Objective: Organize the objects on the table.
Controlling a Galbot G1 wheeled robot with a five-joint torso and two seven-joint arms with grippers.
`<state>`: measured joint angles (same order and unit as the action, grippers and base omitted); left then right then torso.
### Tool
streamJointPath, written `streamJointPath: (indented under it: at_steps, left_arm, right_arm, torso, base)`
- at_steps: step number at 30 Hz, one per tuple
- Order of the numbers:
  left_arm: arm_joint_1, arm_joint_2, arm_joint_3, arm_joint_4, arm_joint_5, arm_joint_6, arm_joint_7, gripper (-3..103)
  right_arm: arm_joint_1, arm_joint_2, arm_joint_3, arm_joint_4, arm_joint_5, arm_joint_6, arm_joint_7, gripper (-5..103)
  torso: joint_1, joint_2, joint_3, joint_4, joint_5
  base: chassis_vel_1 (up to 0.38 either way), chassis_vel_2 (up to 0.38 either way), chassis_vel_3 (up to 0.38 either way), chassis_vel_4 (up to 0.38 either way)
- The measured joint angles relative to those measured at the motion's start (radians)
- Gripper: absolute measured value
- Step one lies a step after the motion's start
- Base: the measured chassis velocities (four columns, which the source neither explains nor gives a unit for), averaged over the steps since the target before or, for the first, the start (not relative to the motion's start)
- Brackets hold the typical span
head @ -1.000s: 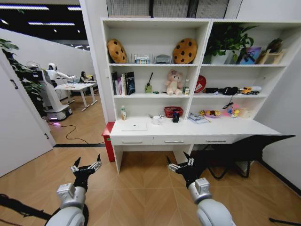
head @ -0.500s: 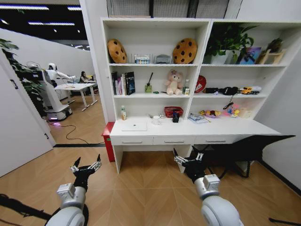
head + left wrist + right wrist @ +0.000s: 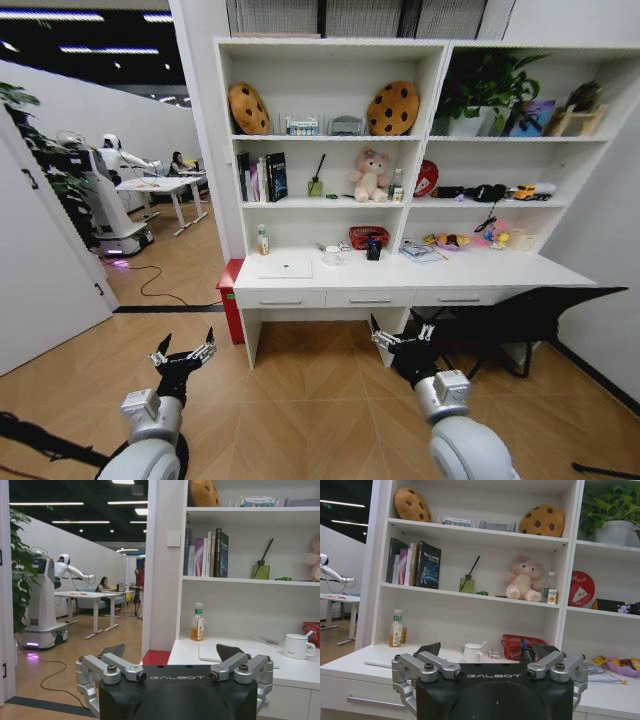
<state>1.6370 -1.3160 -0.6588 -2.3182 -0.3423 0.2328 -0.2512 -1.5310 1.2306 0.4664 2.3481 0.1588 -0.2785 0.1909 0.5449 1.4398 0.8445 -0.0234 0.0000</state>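
Observation:
The long white table (image 3: 480,272) stands under the shelves, some way ahead of both arms. A thin silver laptop (image 3: 285,268) lies closed at its left end, also seen as a flat slab (image 3: 206,653) and edge-on (image 3: 377,664). Papers and colourful toys lie toward the right end. A small dark-green thing (image 3: 481,593) rests on the middle shelf beside a reed diffuser. My left gripper (image 3: 183,352) (image 3: 171,652) hangs open over the floor, left of the table. My right gripper (image 3: 400,335) (image 3: 487,651) is open and empty in front of the drawers.
On the table stand a white mug (image 3: 332,256), a red basket (image 3: 368,237) and a juice bottle (image 3: 263,240). A red bin (image 3: 229,300) sits at the table's left leg. A black chair (image 3: 520,315) is at the right. Another robot (image 3: 105,190) stands far left.
My right gripper has moved a little right and forward toward the table, then held still. The left arm has not moved.

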Motion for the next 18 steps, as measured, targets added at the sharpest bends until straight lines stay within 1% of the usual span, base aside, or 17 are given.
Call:
streamJointPath:
  at_steps: [6,10,11,12,13,14,15,16,17,18]
  left_arm:
    - [0.000,0.000,0.000,0.000,0.000,0.000,0.000,100]
    - [0.000,0.000,0.000,0.000,0.000,0.000,0.000,100]
    - [0.000,0.000,0.000,0.000,0.000,0.000,0.000,100]
    - [0.000,0.000,0.000,0.000,0.000,0.000,-0.001,100]
    - [0.000,0.000,0.000,0.000,0.000,0.000,-0.001,100]
    - [0.000,0.000,-0.002,-0.001,0.000,0.000,-0.002,100]
    - [0.000,0.000,0.000,0.000,0.000,0.000,-0.001,100]
    - [0.000,0.000,0.000,0.000,0.000,0.000,-0.001,100]
    - [0.000,0.000,0.000,0.000,0.000,0.000,-0.001,100]
    - [0.000,0.000,0.000,0.000,0.000,0.000,-0.001,100]
  right_arm:
    - [0.000,0.000,0.000,-0.001,0.000,0.000,0.000,100]
    - [0.000,0.000,-0.001,-0.001,0.000,0.000,0.000,100]
    - [0.000,0.000,-0.001,-0.001,-0.001,0.000,0.000,100]
    - [0.000,0.000,-0.001,-0.001,-0.001,0.000,0.000,100]
    - [0.000,0.000,-0.001,-0.001,-0.001,0.000,0.000,100]
    - [0.001,0.000,-0.001,-0.001,-0.001,0.000,-0.001,100]
    - [0.000,0.000,-0.001,-0.002,-0.001,0.000,-0.001,100]
    - [0.000,0.000,-0.001,-0.002,-0.001,0.000,-0.001,100]
    - [0.000,0.000,-0.001,-0.002,-0.001,0.000,-0.001,100]
    - [0.000,0.000,-0.001,-0.002,-0.001,0.000,-0.001,100]
  torso:
    - [0.000,0.000,0.000,-0.0001,0.0001]
    - [0.000,0.000,0.000,-0.0004,-0.0001]
    - [0.000,0.000,0.000,-0.0002,-0.0012]
    - [0.000,0.000,0.000,0.0011,-0.0002]
    - [0.000,0.000,0.000,0.0011,-0.0002]
    - [0.000,0.000,0.000,0.0015,0.0020]
    - [0.001,0.000,0.000,0.0001,-0.0007]
    - [0.001,0.000,0.000,-0.0003,-0.0012]
    - [0.001,0.000,0.000,-0.0003,-0.0012]
    - [0.000,0.000,0.000,-0.0005,0.0004]
  base:
    - [-0.034,-0.054,0.035,0.041]
    - [-0.134,-0.172,0.160,0.139]
    - [-0.158,-0.159,0.328,0.155]
    - [-0.158,-0.195,0.328,0.174]
    - [-0.158,-0.195,0.328,0.174]
    - [-0.158,-0.097,0.295,0.174]
    - [-0.254,-0.097,0.188,0.230]
    - [-0.238,-0.242,0.188,0.146]
    - [-0.238,-0.242,0.188,0.146]
    - [-0.238,-0.242,0.146,0.146]
